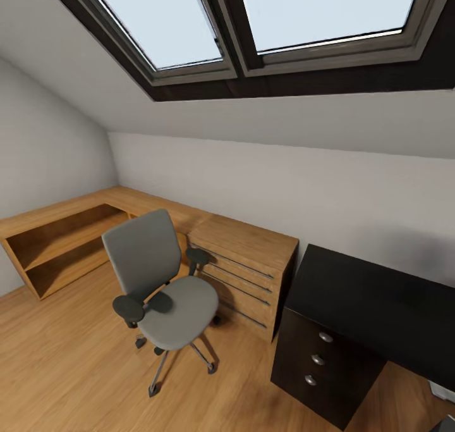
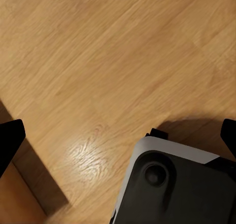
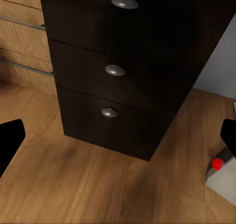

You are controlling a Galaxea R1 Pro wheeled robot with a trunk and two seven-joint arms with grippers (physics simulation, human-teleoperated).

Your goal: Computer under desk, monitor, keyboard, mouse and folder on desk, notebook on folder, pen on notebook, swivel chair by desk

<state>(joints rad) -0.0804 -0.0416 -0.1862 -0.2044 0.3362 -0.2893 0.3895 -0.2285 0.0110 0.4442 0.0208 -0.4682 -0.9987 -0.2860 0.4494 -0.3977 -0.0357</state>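
Still in transit. Swivel chair (image 1: 161,286) sits by the wooden shelving (image 1: 63,242), seat looks bare, no folder visible. Both tools spread open, empty. Next I'd find the folder, then roll toward the black surface (image 1: 379,305).

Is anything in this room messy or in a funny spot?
Nothing looks spilled or broken. The swivel chair stands upright out on the wooden floor, in front of the light wooden shelving rather than at the black desk, and its seat is bare. The desk top in view is bare too.
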